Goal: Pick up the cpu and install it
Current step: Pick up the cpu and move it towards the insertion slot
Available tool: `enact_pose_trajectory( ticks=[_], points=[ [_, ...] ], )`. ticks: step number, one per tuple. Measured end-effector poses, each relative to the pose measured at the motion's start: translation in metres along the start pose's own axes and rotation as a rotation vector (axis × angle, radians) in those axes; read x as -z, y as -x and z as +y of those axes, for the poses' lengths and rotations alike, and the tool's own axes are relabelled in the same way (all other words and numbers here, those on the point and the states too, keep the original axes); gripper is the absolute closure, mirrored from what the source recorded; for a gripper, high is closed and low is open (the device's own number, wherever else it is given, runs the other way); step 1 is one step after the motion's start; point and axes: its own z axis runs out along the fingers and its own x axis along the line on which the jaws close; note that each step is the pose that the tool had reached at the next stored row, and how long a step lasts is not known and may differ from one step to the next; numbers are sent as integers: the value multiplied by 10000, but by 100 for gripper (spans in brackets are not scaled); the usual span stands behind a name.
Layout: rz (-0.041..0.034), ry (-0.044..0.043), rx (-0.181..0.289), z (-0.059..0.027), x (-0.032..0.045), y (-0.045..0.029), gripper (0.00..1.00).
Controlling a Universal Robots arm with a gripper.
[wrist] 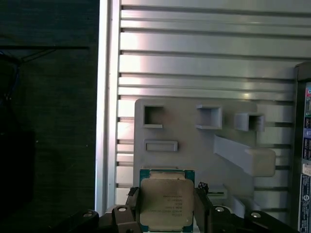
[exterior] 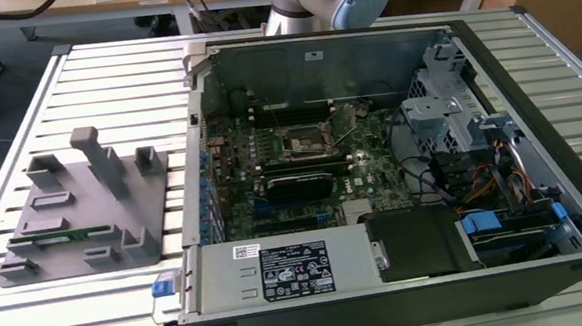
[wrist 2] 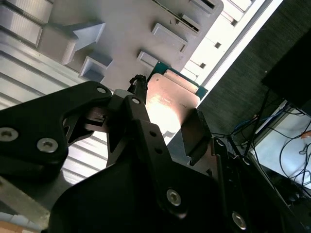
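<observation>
Cpu (wrist: 166, 201) clamped in the gripper (wrist: 167, 208), raised over the grey fixture (wrist: 194, 141).
At the exterior view's left the fixture lies on the slatted table (exterior: 98, 78) and carries a green memory stick (exterior: 58, 234); to the right stands the open computer case (exterior: 394, 314). In both wrist views the black fingers (wrist: 203, 206) pinch the cpu's two opposite edges, its pale top facing the cameras.
</observation>
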Motion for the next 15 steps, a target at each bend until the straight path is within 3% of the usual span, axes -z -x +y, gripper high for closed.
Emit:
enact_pose_trajectory(
  ticks=[15],
  points=[
    [1, -1, 0, 0, 136, 3, 47]
  ],
)
